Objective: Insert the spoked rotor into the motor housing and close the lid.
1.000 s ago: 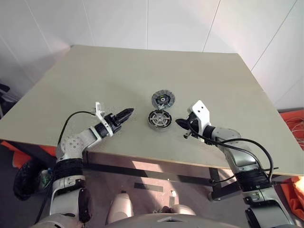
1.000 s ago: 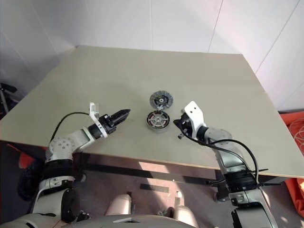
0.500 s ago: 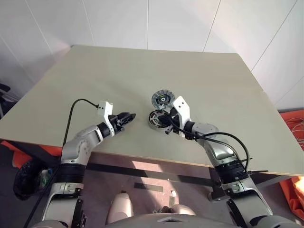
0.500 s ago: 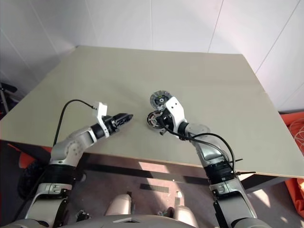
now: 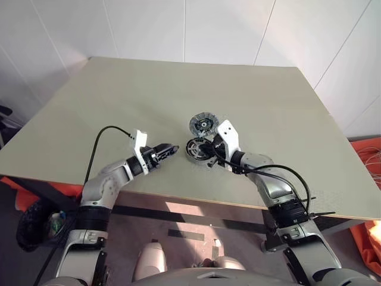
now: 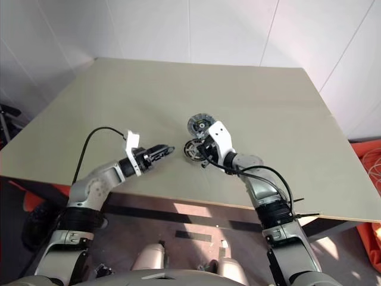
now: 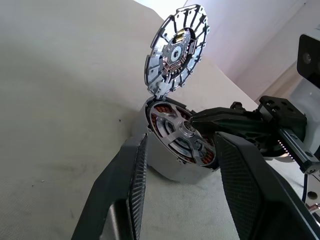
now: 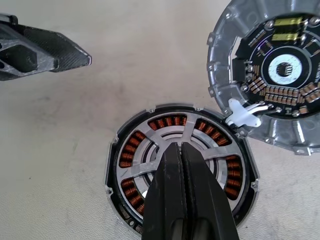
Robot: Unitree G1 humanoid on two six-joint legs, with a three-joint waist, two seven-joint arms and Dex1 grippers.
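Lid (image 8: 280,70) stands open beside motor housing (image 8: 180,175); right claw (image 8: 181,150), pinched together, seemingly touches its centre; left claw (image 7: 180,150) gapes nearby.

A pale beige tabletop (image 5: 149,101) takes up the middle of the room, its surface matte and evenly lit, with a straight seam line crossing its far right part. Behind it rises a white wall (image 5: 226,30) of large panels split by thin dark joints. Under the near edge runs a dark metal frame (image 5: 196,213) above a grey floor (image 5: 178,238) where a bright patch of light falls. Orange material (image 5: 368,149) lies at the right, with thin pale cords (image 6: 370,156) coiled on it.
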